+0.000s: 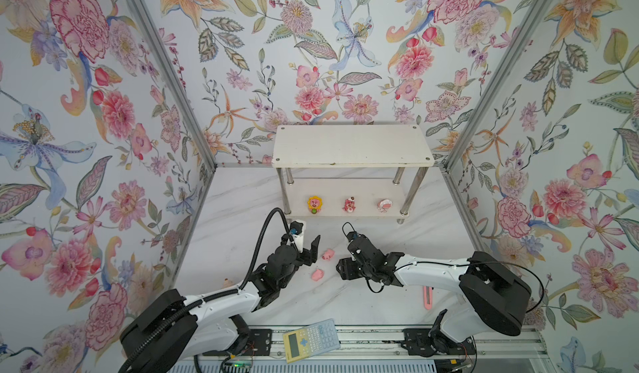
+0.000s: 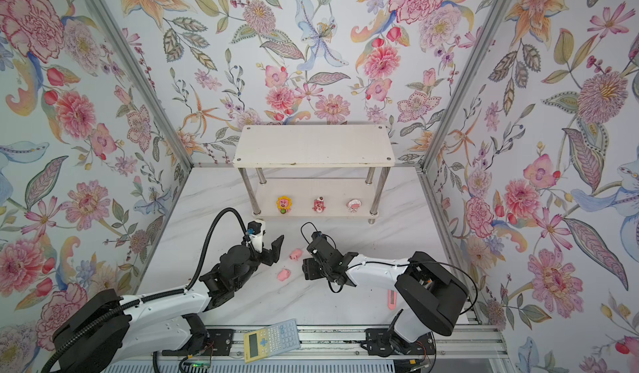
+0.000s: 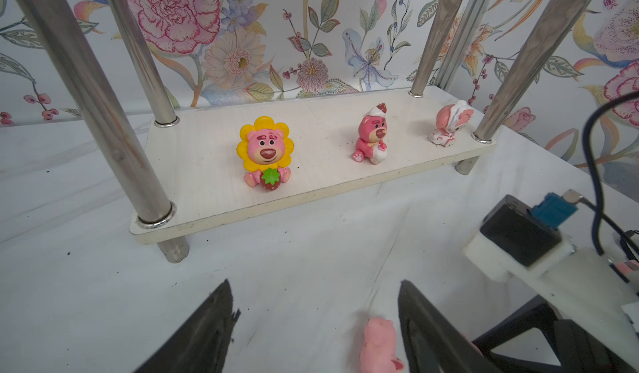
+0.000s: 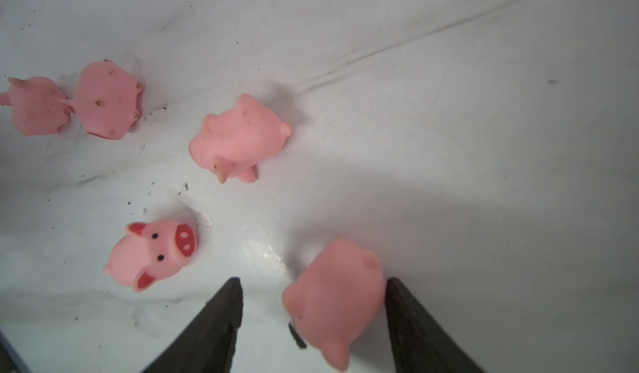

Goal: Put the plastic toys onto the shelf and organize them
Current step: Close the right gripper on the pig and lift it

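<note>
A yellow-maned pink plastic bear (image 3: 265,153), a dark pink-red bear (image 3: 370,137) and a round pink-and-white figure (image 3: 449,122) sit in a row on the lower tier of the white two-tier shelf (image 1: 352,146) with chrome legs. Five matching pink plastic pigs (image 4: 238,137) lie on the white marbled desk (image 1: 242,222) in front of it. The right pincer (image 4: 313,279) is spread wide around the nearest pig (image 4: 337,298), which touches only one finger, and the left pincer (image 3: 314,284) is likewise released and empty, with a pig just beside one finger.
</note>
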